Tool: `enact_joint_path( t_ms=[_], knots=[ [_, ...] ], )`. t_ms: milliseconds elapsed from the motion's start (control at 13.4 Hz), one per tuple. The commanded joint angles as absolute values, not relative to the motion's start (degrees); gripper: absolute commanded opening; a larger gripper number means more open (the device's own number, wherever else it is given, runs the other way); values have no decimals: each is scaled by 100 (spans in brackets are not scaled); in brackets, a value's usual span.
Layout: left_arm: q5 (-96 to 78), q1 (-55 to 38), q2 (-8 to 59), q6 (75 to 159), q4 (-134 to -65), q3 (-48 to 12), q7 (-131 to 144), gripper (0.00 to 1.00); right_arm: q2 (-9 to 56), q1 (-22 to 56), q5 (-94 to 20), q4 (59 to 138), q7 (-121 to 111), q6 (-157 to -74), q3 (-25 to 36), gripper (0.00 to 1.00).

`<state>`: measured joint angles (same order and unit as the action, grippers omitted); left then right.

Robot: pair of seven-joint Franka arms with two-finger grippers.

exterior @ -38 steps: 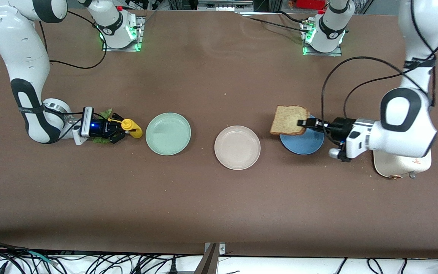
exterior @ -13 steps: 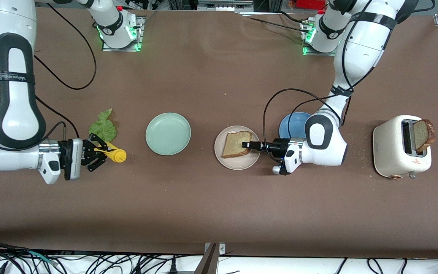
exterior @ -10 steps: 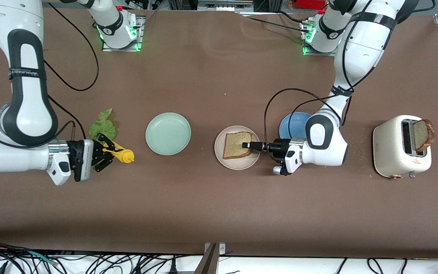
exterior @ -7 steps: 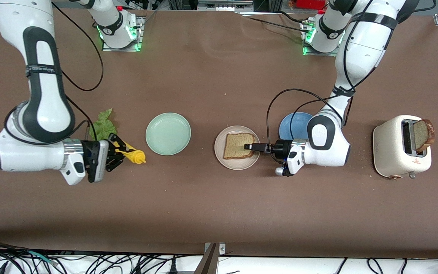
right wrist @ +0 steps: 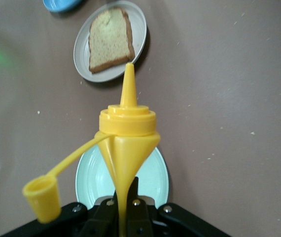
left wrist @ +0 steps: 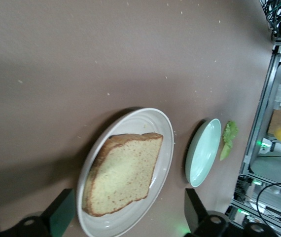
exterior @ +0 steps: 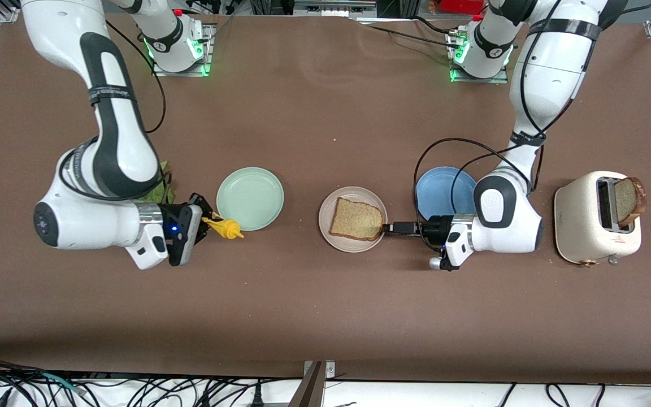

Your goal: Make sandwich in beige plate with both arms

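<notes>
Tan bread slice sits flat on the round beige plate. Left gripper, jaws apart and empty, is beside the rim. Right gripper pinches the yellow squeeze bottle; it should centre the nozzle over the slice before squeezing.

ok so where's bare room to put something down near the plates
Bare tabletop spans the strip nearer the camera than all three plates. The gap between green plate and beige plate is free. Crowded: between beige plate and blue plate, where the left pincer sits.
</notes>
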<state>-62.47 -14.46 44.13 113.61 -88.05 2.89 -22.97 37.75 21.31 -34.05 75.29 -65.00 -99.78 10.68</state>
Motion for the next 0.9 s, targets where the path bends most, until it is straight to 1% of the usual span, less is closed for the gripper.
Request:
enact_joint_path(
  t_ms=[0, 150, 449, 822],
  knots=[
    [-5741, -1441, 3913, 11259, -8999, 579, -2198, 100, 3735, 2591, -2789, 7409, -5865, -9958, 1134, 3],
    [-4979, -1337, 3613, 11040, -9079, 659, -1935, 100, 3735, 2934, -2305, 7226, -5311, -9958, 1108, 4],
    [-3660, -1126, 3130, 11013, -9070, 668, -1311, 100, 3770, 3698, -1268, 7093, -4151, -10071, 1107, 4],
    [-2208, -713, 2585, 10416, -9053, 659, -1187, 100, 3893, 4709, 655, 7093, -3727, -10389, 1099, 3]
  ],
)
